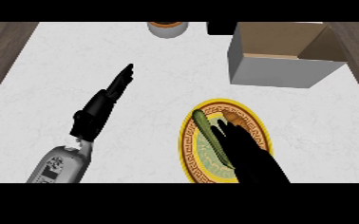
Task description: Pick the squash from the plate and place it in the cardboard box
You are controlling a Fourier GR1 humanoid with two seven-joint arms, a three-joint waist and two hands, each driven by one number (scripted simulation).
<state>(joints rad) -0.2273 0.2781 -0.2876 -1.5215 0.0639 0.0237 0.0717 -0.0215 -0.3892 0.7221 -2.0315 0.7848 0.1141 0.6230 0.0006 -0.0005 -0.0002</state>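
Green and long, the squash (212, 140) lies on the plate (188, 144); our right hand (245, 147) rests on it, grip unclear. Left hand (105, 102) straight over the bench (161, 76); cardboard box (280, 59) behind.

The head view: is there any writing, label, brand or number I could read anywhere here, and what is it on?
No text can be read.
Left forearm: dark marks on its grey casing, too blurred to read as words.
Plate: its yellow rim carries a brown key pattern, an ornament, not lettering.
Cardboard box: the sides that show are plain, no print.
Cup at the counter's far edge: no label shows.
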